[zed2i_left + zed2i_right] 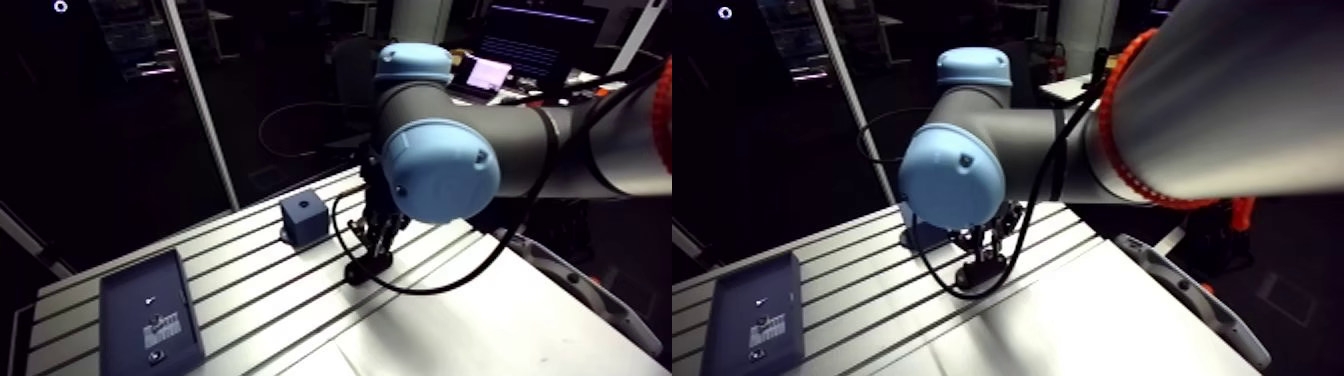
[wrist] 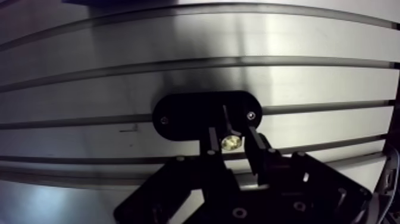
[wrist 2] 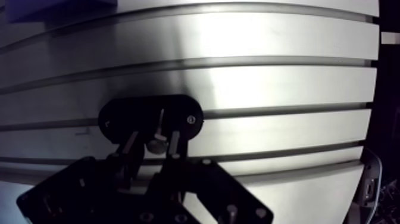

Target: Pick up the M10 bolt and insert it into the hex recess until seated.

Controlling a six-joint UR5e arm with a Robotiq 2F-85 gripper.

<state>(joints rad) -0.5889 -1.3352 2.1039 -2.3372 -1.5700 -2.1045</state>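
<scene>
Early stage: the hand (image 2: 232, 131), low over the counter (image 2: 297, 71), has fingers narrow either side of the M10 bolt (image 2: 231, 143), seemingly unclamped; the bolt sits in a black holder (image 2: 184, 113); lifting it and seating it in the blue block's (image 1: 303, 218) recess remain.

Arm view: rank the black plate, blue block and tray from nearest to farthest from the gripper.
1. black plate: directly under the gripper.
2. blue block: close by, standing apart from the plate.
3. tray: farthest, well off to the side past the block.
</scene>
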